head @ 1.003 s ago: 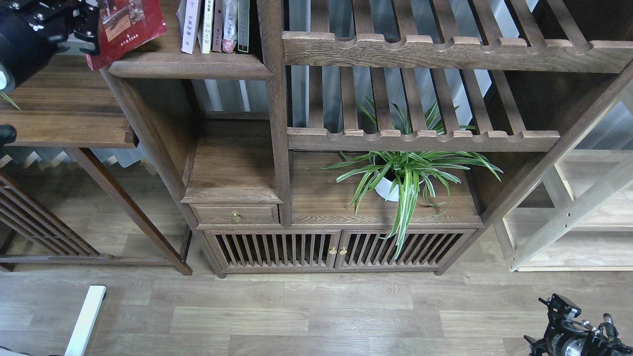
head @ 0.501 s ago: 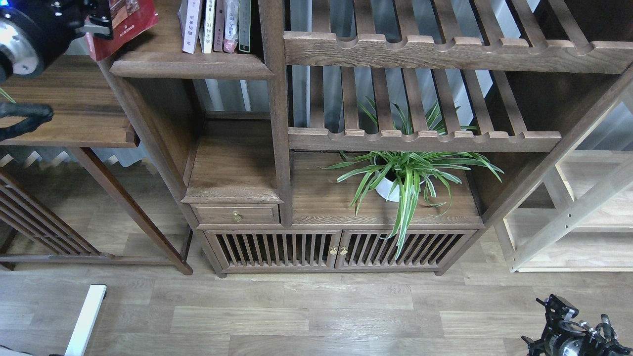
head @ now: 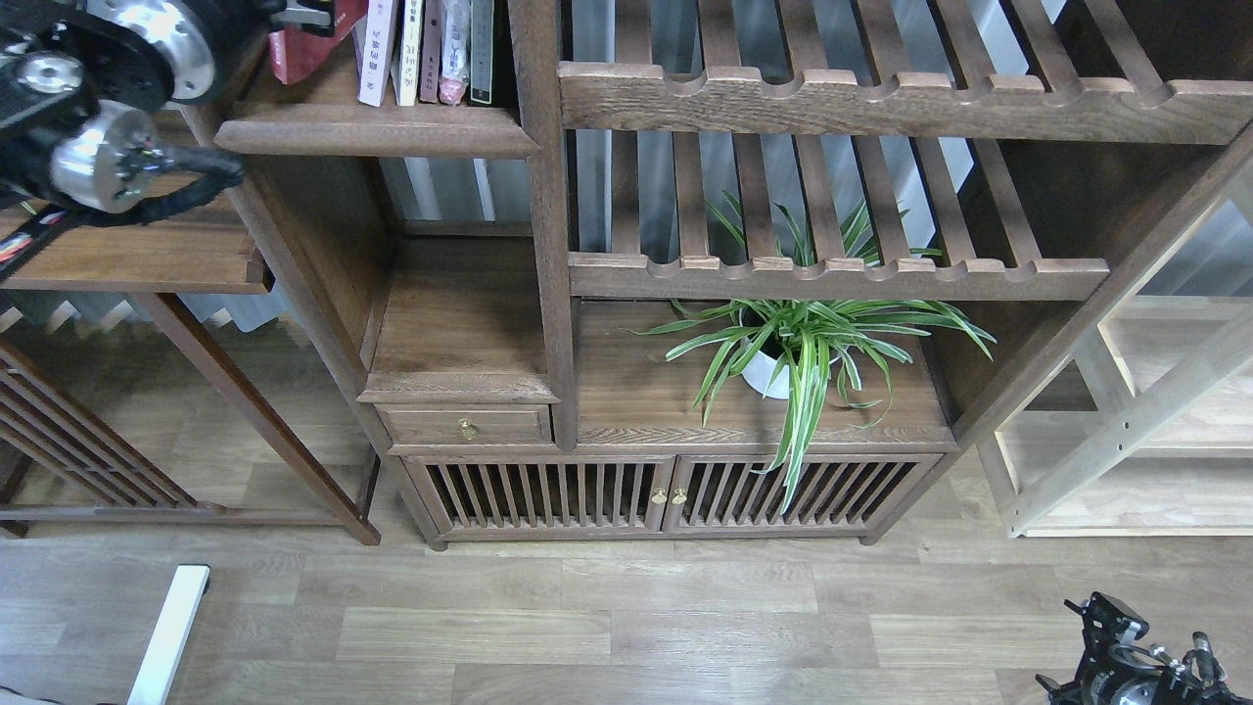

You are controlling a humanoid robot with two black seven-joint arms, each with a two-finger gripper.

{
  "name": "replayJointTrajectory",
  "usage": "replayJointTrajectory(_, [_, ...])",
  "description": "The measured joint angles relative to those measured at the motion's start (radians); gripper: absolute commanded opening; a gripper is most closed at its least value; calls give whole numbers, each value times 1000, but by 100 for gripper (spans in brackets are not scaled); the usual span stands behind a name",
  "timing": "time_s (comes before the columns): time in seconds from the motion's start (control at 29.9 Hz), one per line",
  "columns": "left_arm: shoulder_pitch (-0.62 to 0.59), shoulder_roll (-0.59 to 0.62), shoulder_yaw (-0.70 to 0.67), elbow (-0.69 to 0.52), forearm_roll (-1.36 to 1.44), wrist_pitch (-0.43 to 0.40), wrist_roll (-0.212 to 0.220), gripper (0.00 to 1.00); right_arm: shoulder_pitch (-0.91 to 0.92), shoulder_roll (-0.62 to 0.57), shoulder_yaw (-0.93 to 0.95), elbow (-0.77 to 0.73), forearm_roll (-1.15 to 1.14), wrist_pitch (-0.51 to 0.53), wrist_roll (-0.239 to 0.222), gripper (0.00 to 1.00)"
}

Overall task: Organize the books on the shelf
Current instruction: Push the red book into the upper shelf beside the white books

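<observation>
My left gripper (head: 305,14) is at the top left edge of the view, shut on the red book (head: 297,55), which it holds over the left end of the dark shelf (head: 377,132) with the stepped front edge. The red book is tilted, and only its lower corner shows. Just to its right, several thin books stand upright on the shelf, among them a pale lavender one (head: 378,51) and a white-backed one (head: 411,49). My right gripper (head: 1111,627) is low at the bottom right, far from the shelf, and its fingers cannot be told apart.
Slatted racks with scalloped rails (head: 881,103) fill the upper right. A potted spider plant (head: 798,343) stands on the cabinet top. A side table (head: 137,255) is under my left arm. A pale wooden rack (head: 1145,421) stands at the right.
My left arm has moved right with the red book, carrying it from beside the shelf's left end to over the shelf, close to the standing books. The right gripper has barely moved.
</observation>
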Motion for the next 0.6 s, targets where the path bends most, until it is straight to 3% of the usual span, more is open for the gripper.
replayJointTrajectory(0.6, [0, -17, -2, 102, -41, 0, -1, 0, -2, -1, 1, 0, -1, 0, 0, 100])
